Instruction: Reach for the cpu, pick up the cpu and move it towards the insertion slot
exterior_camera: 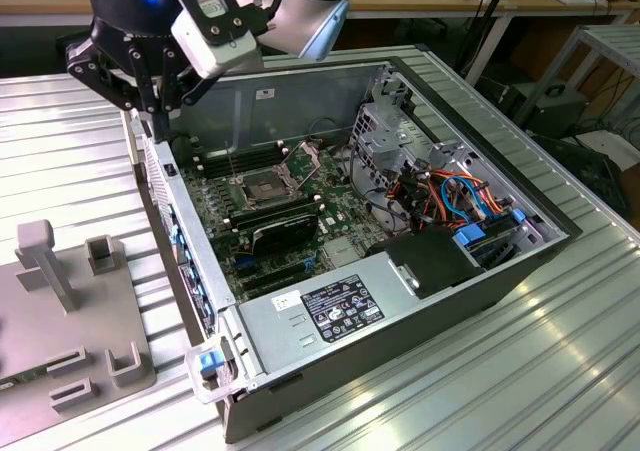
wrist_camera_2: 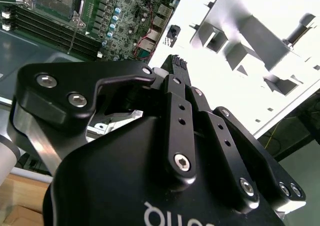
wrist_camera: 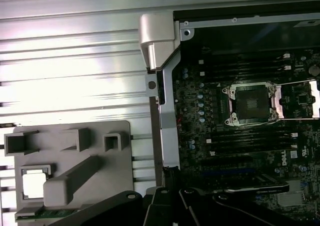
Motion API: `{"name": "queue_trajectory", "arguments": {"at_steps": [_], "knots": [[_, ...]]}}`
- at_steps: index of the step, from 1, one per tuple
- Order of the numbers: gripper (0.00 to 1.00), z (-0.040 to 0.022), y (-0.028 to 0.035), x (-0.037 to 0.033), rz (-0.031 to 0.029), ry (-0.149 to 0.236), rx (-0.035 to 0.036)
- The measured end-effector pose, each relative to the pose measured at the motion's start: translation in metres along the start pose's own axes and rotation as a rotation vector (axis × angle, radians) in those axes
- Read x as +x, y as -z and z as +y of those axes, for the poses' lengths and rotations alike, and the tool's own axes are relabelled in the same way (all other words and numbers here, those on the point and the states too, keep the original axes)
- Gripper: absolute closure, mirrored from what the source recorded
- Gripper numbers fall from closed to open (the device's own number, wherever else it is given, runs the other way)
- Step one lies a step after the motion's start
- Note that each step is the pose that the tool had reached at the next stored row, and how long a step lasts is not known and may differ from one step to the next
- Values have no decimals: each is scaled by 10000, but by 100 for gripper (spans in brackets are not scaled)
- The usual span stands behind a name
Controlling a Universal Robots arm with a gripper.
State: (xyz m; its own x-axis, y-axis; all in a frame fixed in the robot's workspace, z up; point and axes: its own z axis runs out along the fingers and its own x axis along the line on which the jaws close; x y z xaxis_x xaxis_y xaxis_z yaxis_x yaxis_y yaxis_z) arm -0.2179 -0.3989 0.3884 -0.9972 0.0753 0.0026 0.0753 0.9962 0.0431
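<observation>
We see the gripper [exterior_camera: 157, 116] closed and empty, at ten o'clock from the insertion slot [exterior_camera: 258, 186] in the exterior view. The cpu [wrist_camera: 35, 183] lies in a grey fixture [wrist_camera: 115, 178].

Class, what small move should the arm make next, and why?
Probably slide the gripper sideways towards the grey fixture: the cpu lies in a pocket there, untouched, while the gripper hangs beside the case wall, apart from it.

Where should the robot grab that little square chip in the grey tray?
Probably from straight above, pinching two opposite edges of the cpu. It lies flat in a square pocket of the grey tray, so its sides look walled in.
</observation>
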Motion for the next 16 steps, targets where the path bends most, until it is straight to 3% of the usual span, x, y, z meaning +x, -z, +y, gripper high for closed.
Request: {"name": "queue_trajectory", "arguments": {"at_steps": [16], "knots": [[89,-5,-3,65,11,0,0]]}}
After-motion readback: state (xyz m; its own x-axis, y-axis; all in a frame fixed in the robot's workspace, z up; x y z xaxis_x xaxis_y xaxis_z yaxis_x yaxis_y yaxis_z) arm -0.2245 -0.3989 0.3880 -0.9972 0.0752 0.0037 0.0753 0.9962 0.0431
